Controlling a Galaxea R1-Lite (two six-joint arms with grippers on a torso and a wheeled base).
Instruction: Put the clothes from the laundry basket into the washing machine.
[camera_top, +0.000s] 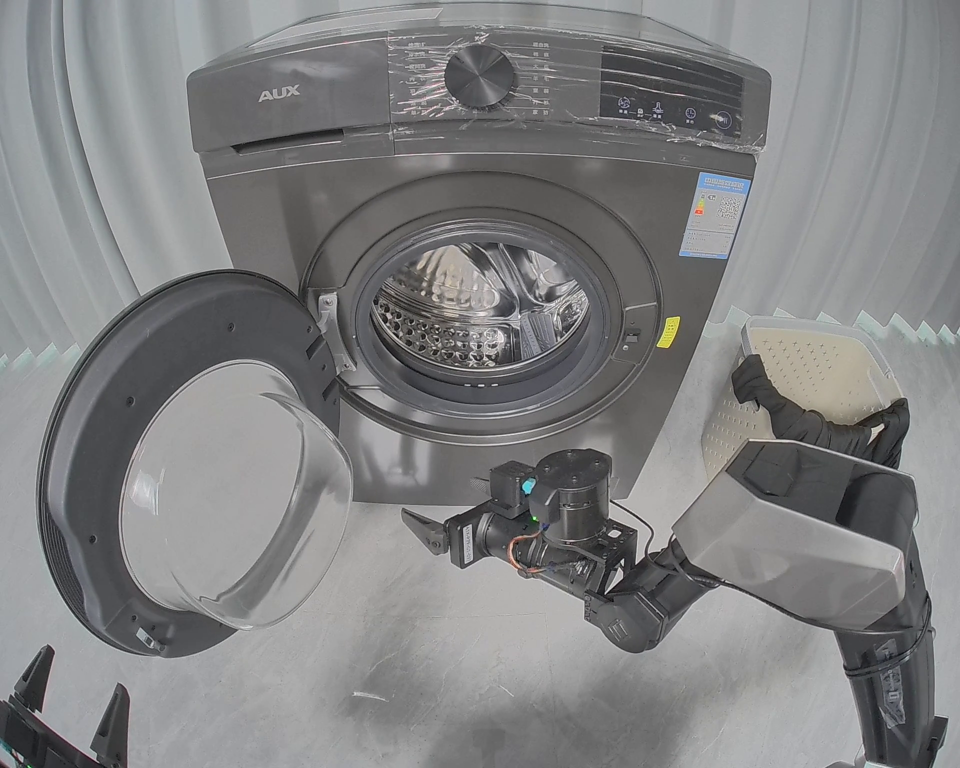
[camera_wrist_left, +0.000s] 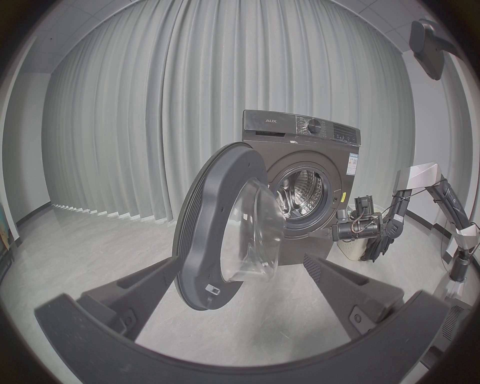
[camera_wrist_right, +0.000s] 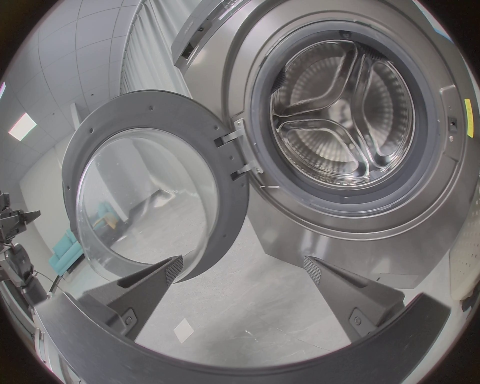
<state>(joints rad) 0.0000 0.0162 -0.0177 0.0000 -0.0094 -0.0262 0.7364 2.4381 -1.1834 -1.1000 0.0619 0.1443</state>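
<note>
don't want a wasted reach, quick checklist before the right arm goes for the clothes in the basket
1. The door swung wide open: ok.
2. The drum opening unobstructed: ok.
3. The right gripper open and empty: ok.
4. The dark clothes graspable, draped over the rim of the laundry basket: ok.
5. The right gripper at the basket: not ok, it sits low in front of the washing machine, away from the basket.
6. More clothes deeper in the basket: cannot tell.
</note>
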